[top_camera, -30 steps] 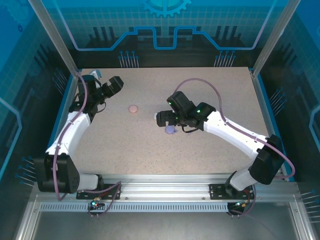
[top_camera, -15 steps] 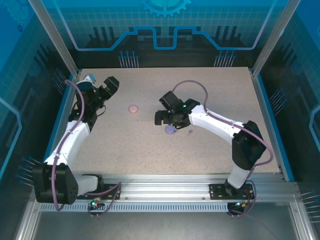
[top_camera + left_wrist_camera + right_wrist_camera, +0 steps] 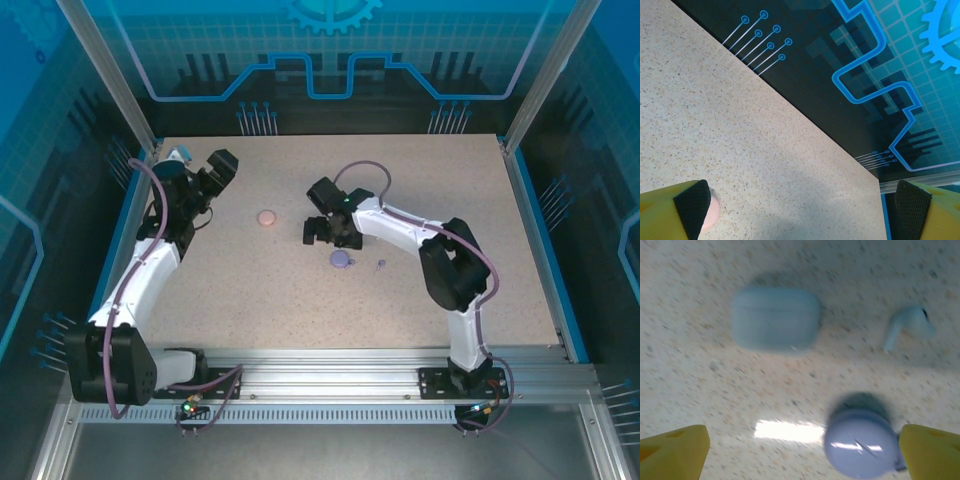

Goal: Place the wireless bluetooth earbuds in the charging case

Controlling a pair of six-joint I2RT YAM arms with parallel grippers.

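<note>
**Right gripper** (image 3: 803, 452): jaws spread wide with nothing between them. It hangs low over the middle of the table (image 3: 430, 180), its camera facing down on the work. It is probably opened ahead of a descent, lining up a pick.

**Earbud** (image 3: 907, 326): one loose stemmed bud, pale bluish-white in this light. It lies on its side on the table with the rounded head at upper right and the stem running down-left. It sits apart from both nearby cases and inside none, so it is not yet inserted. The view is blurred and finer detail is unreadable.

**Pale rectangular case** (image 3: 776, 317): round-cornered, lying flat, left of the bud. Whether the lid is open cannot be told.

**Purple round case** (image 3: 862, 442): glossy, and the nearest thing to the right gripper, close by one fingertip. The overhead view shows a tiny purplish speck (image 3: 381, 265) just beside it. This is possibly another bud, but it is too small to confirm.

**Pink round case** (image 3: 266, 217): alone on the table between the arms.

**Left gripper** (image 3: 802, 207): jaws wide and empty, raised near the far-left corner and angled toward the back wall. It is likely parked clear to give the right arm room.
</note>
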